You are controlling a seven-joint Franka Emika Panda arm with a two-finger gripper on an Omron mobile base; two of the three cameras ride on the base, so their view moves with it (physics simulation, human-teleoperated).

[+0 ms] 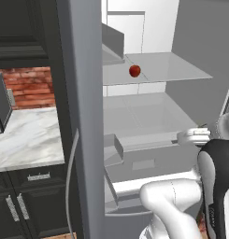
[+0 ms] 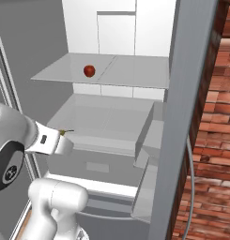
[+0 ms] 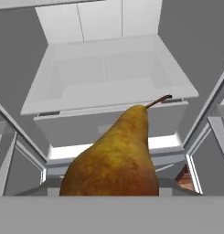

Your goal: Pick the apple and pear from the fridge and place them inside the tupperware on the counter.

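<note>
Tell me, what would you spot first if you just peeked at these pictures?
Probably the big brownish-yellow pear, right up close in the hand view, its stem pointing up toward the fridge drawer; the tool seems to be holding it. Next, the little red apple sitting alone on a glass shelf inside the open fridge. The white robot arm reaches into the fridge lower down.

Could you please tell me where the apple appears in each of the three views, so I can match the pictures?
Left base view: the apple sits on the fridge's upper glass shelf, above centre.
Right base view: the apple is on the same shelf, upper left of centre.
Hand view: not in it; the pear takes up the foreground.
Shared landmark: the drawer below that shelf.
</note>
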